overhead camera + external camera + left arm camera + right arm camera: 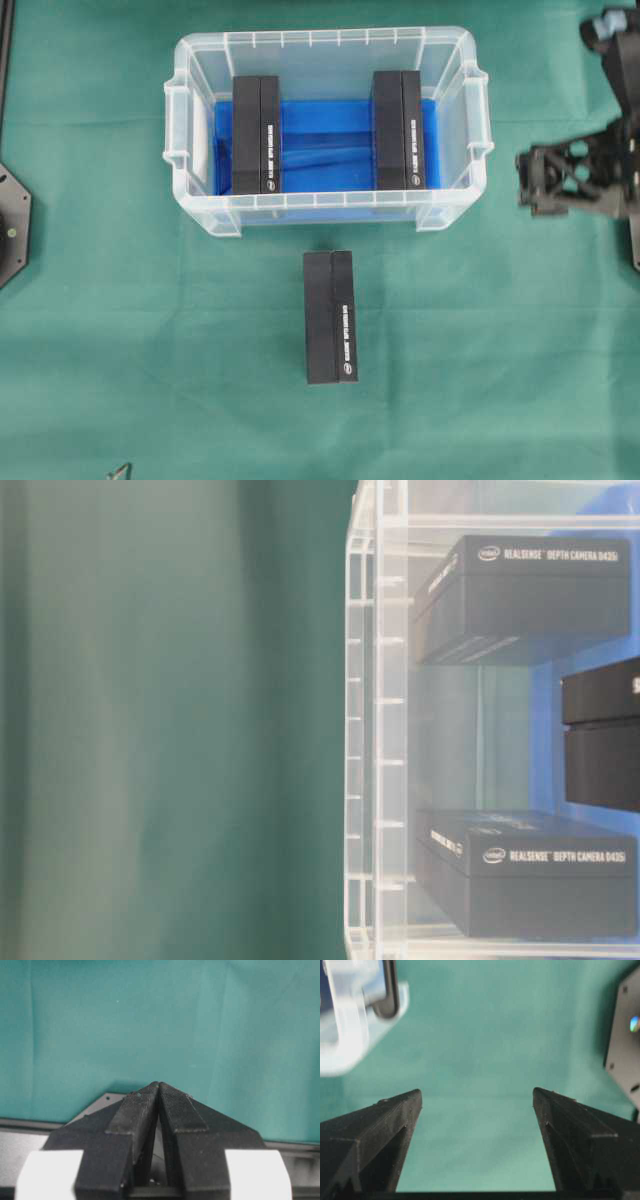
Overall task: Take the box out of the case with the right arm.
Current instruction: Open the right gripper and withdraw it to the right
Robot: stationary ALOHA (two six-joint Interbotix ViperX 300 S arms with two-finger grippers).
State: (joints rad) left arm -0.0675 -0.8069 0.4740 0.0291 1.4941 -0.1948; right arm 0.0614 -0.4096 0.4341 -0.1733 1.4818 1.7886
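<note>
You have two black boxes standing in the case (190, 80), one at its left end (256, 135), one at its right (399, 130); a third (330, 316) lies outside on the desk (500, 350). Your right pincer (477, 1110) hangs wide and empty beside the case, probably ready for another; the left pincer (158, 1091) is closed on nothing.

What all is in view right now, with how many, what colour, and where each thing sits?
Clear plastic rectangular case: one, transparent, upper middle of the table.
Blue sheet: one, blue, lining the case bottom.
Black rectangular boxes: three, black; one at the case's left end, one at its right end, one outside on the cloth in front of the case.
Green cloth: one, green, covering the table.
Left hand: black with white parts, shut, over cloth.
Right hand: black, open, empty, right of the case.
</note>
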